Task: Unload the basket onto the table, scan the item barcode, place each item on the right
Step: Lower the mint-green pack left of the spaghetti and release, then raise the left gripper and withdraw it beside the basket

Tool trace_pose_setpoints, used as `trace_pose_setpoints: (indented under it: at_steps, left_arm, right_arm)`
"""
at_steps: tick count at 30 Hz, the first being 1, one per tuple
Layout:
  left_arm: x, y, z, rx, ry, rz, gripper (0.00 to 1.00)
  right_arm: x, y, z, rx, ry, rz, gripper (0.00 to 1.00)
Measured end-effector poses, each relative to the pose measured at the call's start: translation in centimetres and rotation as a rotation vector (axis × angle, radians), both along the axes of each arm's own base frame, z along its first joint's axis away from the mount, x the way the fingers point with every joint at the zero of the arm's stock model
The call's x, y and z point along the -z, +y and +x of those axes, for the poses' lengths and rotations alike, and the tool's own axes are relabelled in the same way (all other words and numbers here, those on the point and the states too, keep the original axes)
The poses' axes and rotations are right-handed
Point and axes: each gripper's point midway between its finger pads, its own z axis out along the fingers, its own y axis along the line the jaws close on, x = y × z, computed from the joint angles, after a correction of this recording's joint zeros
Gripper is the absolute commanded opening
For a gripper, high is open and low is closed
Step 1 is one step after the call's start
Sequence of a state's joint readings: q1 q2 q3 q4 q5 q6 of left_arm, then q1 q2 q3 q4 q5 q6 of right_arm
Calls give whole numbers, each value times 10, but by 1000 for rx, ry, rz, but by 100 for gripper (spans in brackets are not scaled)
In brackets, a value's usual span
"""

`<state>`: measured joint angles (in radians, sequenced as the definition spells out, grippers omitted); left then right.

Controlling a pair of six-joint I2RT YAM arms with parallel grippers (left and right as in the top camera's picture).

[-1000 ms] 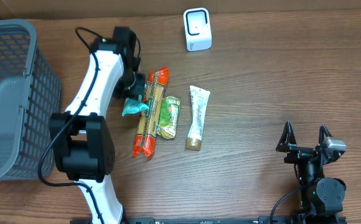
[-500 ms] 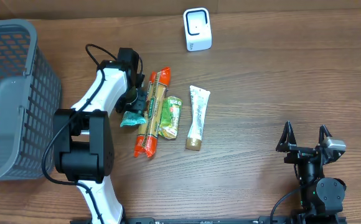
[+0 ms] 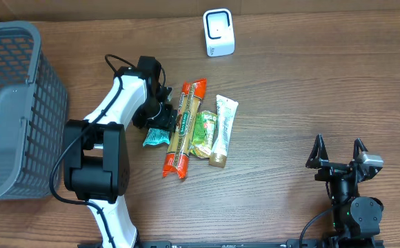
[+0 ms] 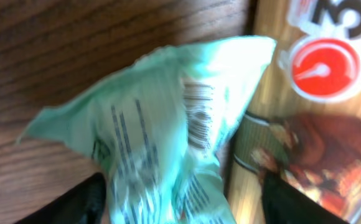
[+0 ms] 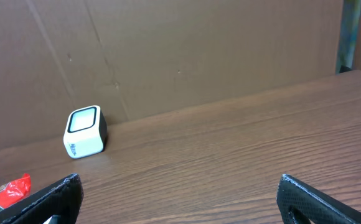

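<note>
Left end effector (image 4: 183, 190) spread wide, straddling teal packet (image 4: 162, 118).

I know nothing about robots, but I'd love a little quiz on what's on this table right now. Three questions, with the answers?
1. True or false: the scanner stands on the table, outside the basket.
2. Which lies between the left gripper's fingers? A. scanner B. teal packet C. basket
3. Fill in: the right gripper holds nothing and its jaws are ____.
Key: 1 true; 2 B; 3 open.
</note>
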<state>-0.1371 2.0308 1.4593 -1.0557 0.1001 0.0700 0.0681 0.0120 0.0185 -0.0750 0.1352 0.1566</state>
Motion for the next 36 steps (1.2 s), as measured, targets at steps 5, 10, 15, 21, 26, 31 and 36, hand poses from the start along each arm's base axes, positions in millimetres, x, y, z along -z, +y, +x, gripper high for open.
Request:
trace_pose_setpoints:
  at_steps: [5, 10, 15, 21, 26, 31, 36]
  left_arm:
    - [-35, -7, 22, -16, -50, -29, 79]
    - [-76, -10, 40, -19, -107, -43, 80]
    - [-107, -11, 44, -24, -124, -49, 80]
    - [-140, -12, 51, -44, -173, -57, 80]
    - [-175, -12, 51, -71, -261, -74, 80]
    - [-251, -2, 31, -109, -456, -108, 80]
    - [-323, 21, -9, -177, -649, -122, 80]
  right_arm:
    - [0, 0, 0, 0, -1, 0, 100]
    - [0, 0, 0, 0, -1, 0, 100]
    - [0, 0, 0, 0, -1, 0, 100]
    - [0, 0, 0, 0, 0, 0, 100]
    - [0, 0, 0, 0, 0, 0, 100]
    - [0, 0, 0, 0, 0, 0, 100]
    - [0, 0, 0, 0, 0, 0, 100]
